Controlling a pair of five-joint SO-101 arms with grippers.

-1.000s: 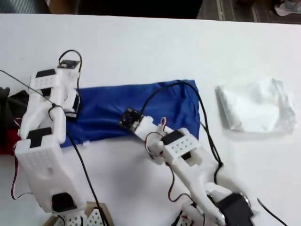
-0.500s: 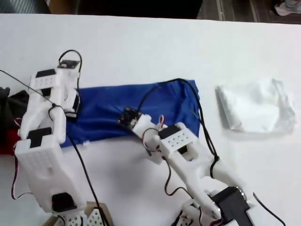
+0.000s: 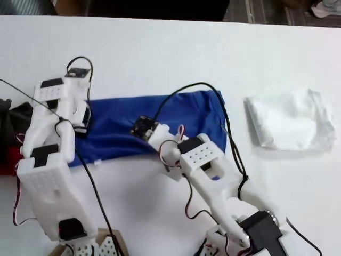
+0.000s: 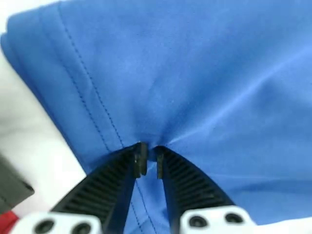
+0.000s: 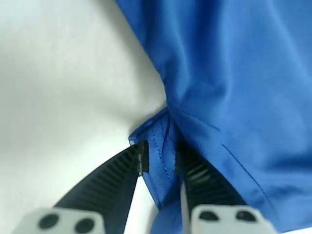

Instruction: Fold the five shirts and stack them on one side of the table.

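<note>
Left gripper (image 4: 147, 158): Its black jaws stood almost closed, with only a sliver between the tips, nipping a pinch of the blue shirt (image 4: 195, 73). Creases fanned out through the cloth ahead of the tips, and a double row of stitching ran past just beside one jaw.

Right gripper (image 5: 158, 163): Its jaws were narrow and partly open around a bunched, stitched hem of the blue shirt (image 5: 234, 73). The fold stood up between them, with bare table (image 5: 63, 73) to the side of one jaw and blue cloth spreading ahead of the other.

Blue shirt (image 3: 122, 120): It lay on the table as a long band stretched between the two pairs of jaws. One end was under the left arm (image 3: 50, 138) and its near edge under the right arm (image 3: 205, 165).

White shirt (image 3: 290, 120): It sat folded and flat on the table (image 3: 160, 53), well apart from both pairs of jaws, out past the far end of the blue band.

Dark garment (image 3: 16, 114) and red garment (image 3: 8, 160): They were heaped at the table's edge behind the left arm, near its jaws but apart from them.
</note>
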